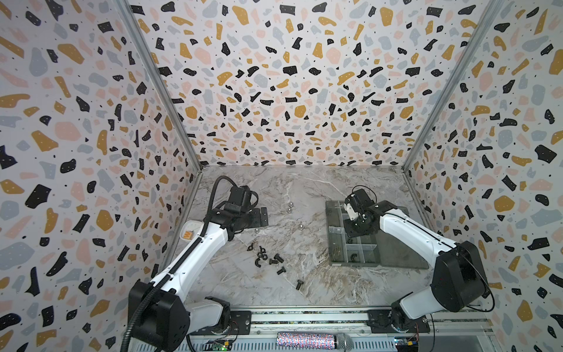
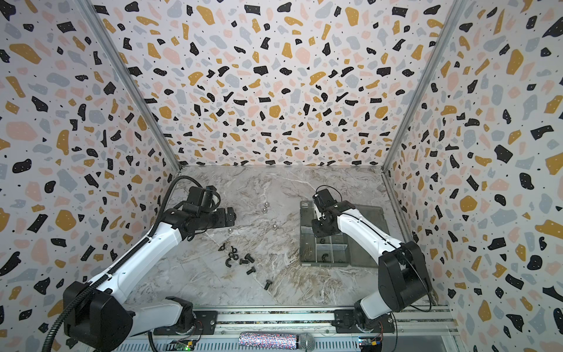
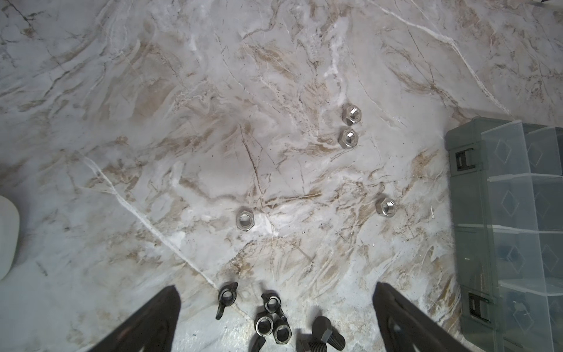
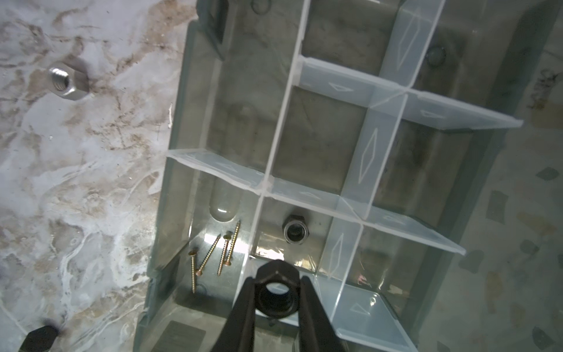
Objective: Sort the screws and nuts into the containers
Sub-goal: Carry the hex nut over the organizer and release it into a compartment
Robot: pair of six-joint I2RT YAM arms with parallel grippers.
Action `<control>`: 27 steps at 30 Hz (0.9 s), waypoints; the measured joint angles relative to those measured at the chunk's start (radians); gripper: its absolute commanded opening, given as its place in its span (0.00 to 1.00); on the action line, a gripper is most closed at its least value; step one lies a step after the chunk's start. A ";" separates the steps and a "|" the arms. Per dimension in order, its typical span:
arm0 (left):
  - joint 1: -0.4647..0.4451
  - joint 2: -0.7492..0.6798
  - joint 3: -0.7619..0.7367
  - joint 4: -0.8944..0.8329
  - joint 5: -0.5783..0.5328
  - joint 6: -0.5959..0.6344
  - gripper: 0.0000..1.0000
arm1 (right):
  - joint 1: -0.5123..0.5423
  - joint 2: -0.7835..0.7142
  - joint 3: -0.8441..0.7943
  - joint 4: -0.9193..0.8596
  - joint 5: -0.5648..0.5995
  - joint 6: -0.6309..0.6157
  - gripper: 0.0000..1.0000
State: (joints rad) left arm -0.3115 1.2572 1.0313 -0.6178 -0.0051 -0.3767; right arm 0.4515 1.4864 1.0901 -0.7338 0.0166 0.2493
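Closest to the arms' bases, out from the latch side of the organiser box (image 1: 332, 243), one black bolt (image 1: 299, 284) lies by itself. A little farther, same side of the box, is the dark heap (image 1: 275, 259): three more bolts, which makes four, three winged nuts (image 3: 227, 297) and at least two black hex rings (image 3: 263, 324). The left wrist view cuts the heap off, so I won't swear to more.

Inside the box, the cell (image 4: 198, 240) against the latch wall holds four brass screws (image 4: 213, 259), and the cell next to it holds a single black nut (image 4: 295, 233). The right gripper (image 4: 275, 289) hangs over the box, fingers (image 4: 240, 311) pinched nearly together on another black hex nut (image 4: 275, 297). Its bore looks down the fingers at the box floor; a ring like that has no long axis to mind. The drop turns on this: the nut's cell lies just ahead of and below the fingertips, with the divider (image 4: 259, 225) to the screws close beside. Whether it hangs square over that cell I can't tell.

Beyond, off the box's latch side, four silver hex nuts (image 3: 348, 138) sit loose on the table (image 3: 152, 91). The left gripper (image 1: 262, 217) hovers there, spread wide, empty, well apart from the box; the right arm is plainly the nearer one.
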 measured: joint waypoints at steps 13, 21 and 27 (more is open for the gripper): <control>0.000 0.004 0.000 0.010 0.008 0.000 1.00 | -0.024 -0.030 -0.074 0.014 -0.008 0.007 0.27; 0.000 0.000 0.000 0.002 -0.007 0.000 1.00 | -0.028 -0.031 -0.076 0.030 -0.014 0.008 0.41; 0.000 0.000 -0.008 -0.027 -0.044 -0.001 1.00 | -0.030 -0.031 -0.074 0.030 -0.025 0.007 0.41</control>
State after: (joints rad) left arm -0.3115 1.2572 1.0229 -0.6449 -0.0490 -0.3775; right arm 0.4217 1.4559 1.0161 -0.7036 -0.0086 0.2565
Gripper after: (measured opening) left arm 0.997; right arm 0.411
